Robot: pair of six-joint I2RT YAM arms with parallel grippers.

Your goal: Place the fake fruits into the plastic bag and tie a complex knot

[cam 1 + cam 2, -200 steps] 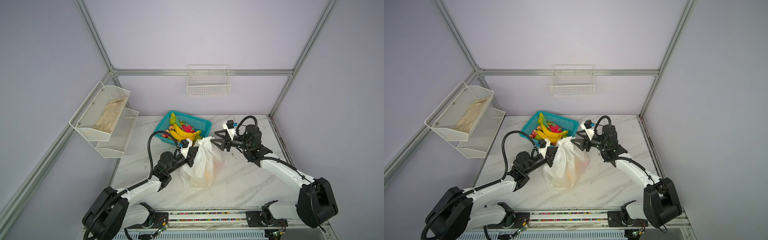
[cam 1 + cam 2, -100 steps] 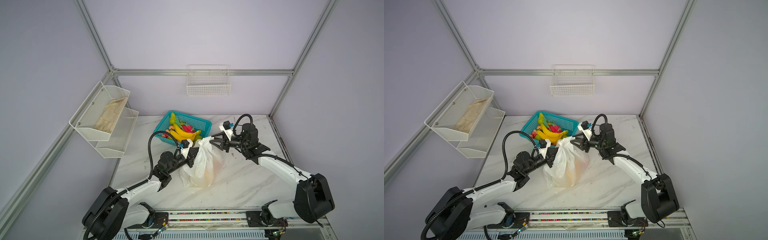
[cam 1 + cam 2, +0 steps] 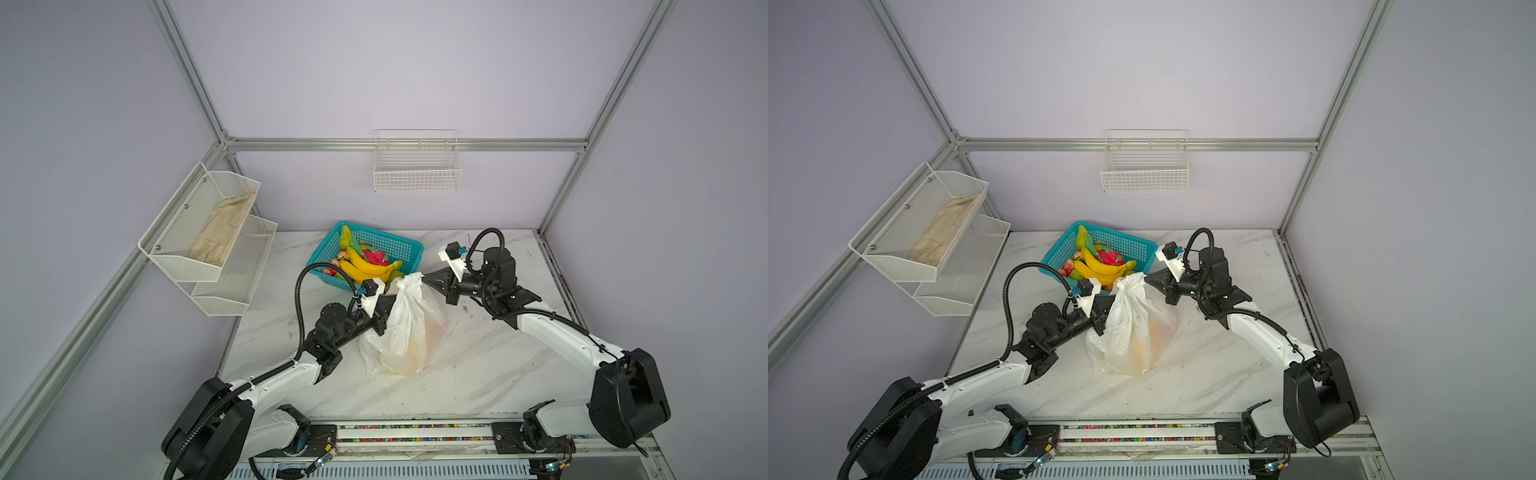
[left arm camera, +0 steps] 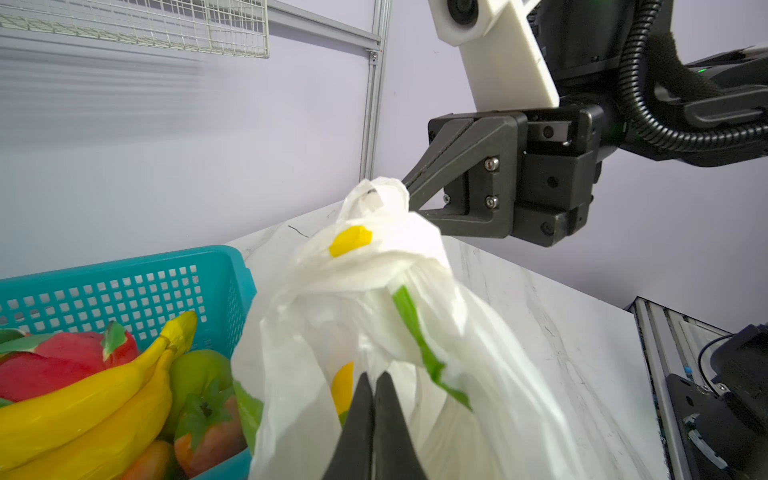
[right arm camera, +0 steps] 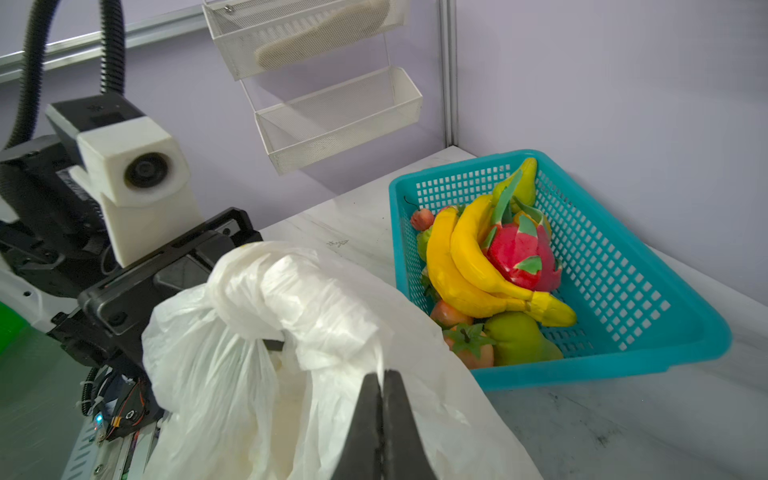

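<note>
The right claw (image 3: 423, 281) is clamped on the plastic bag (image 3: 409, 332) at its knot (image 4: 376, 199). The left claw (image 4: 374, 380) pinches the bag's film lower down. The bag stands on the table (image 3: 478, 365), beside the teal basket (image 3: 401, 246) holding fake fruits (image 3: 365, 268).

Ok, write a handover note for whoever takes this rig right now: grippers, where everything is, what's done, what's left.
Grippers: the left gripper is shut on the plastic bag below its neck. The right gripper is shut on the bag's top, at the knot.
Things: the bag stands on the table between the arms. The teal basket sits behind it.
Done: orange-yellow fruit shows through the bag, and the handles are twisted into a bunch.
Left: bananas, dragon fruit and others are still in the basket. Whether the knot is finished cannot be told.
</note>
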